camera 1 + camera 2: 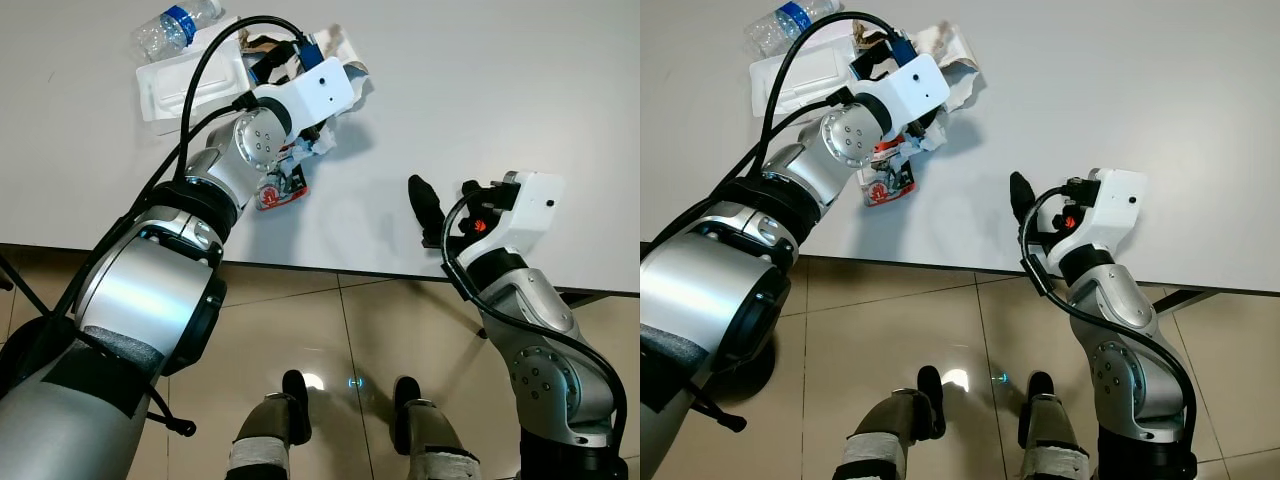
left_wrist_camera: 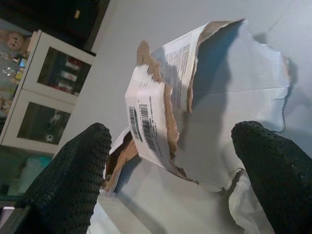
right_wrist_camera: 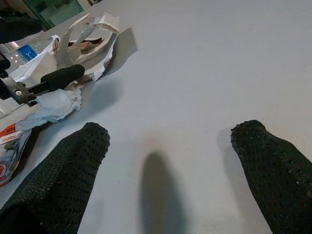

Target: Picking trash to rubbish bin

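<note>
Head eyes look down on the table (image 1: 520, 90); wrist cameras skim it.

A broad white desk (image 1: 480, 90) is seen from above, its near edge running across the head views. Below that edge, a floor of large glossy beige tiles (image 1: 400, 330) is laid with thin dark joints, and a small bright spot of overhead light is reflected on it. Beyond the desk's far edge, a white cabinet (image 2: 46, 92) with dark glass doors is made out.
</note>
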Available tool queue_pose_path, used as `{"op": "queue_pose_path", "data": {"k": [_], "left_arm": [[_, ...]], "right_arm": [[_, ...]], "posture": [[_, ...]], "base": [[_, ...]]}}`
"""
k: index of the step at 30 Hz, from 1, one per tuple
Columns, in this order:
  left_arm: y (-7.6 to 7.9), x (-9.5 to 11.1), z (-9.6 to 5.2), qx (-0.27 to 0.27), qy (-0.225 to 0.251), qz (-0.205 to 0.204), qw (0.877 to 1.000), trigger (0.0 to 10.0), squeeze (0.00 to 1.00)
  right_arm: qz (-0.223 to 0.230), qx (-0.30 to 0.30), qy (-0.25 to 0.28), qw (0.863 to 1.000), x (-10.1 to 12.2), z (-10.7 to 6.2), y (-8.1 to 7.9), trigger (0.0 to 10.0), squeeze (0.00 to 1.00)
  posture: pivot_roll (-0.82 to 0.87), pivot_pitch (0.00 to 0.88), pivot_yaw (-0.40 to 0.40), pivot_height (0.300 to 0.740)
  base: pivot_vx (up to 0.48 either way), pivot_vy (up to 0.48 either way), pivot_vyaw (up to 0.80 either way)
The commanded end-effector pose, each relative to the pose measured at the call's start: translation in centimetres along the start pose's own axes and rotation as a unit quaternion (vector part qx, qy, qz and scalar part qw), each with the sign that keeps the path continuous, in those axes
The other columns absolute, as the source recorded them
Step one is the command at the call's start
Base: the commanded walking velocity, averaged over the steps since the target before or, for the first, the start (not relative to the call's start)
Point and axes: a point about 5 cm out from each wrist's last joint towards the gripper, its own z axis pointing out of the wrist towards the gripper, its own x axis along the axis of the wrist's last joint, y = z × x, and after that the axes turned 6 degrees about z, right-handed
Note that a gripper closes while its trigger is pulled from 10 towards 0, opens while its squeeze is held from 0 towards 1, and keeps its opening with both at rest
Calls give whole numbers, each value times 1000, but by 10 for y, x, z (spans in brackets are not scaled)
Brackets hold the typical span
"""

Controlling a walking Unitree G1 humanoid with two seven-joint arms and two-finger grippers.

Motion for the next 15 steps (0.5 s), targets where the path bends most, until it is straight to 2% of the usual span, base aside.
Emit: {"op": "queue_pose_path", "data": {"k": [1, 11, 15], "left_arm": [[2, -9, -2, 3, -19, -1, 1000, 10000, 0], [-5, -10, -2, 31, -24, -15, 999, 10000, 0], [-8, -9, -2, 38, -21, -45, 998, 10000, 0]], "right_arm": [[13, -37, -54, 998, -21, -7, 13, 10000, 0], [13, -39, -56, 998, -21, -9, 13, 10000, 0], [13, -39, -56, 998, -21, -9, 13, 10000, 0]], "posture": [[-120, 432, 128, 740], [-124, 434, 124, 740], [-124, 431, 123, 740]], "base": [[0, 0, 0], [0, 0, 0], [0, 0, 0]]}}
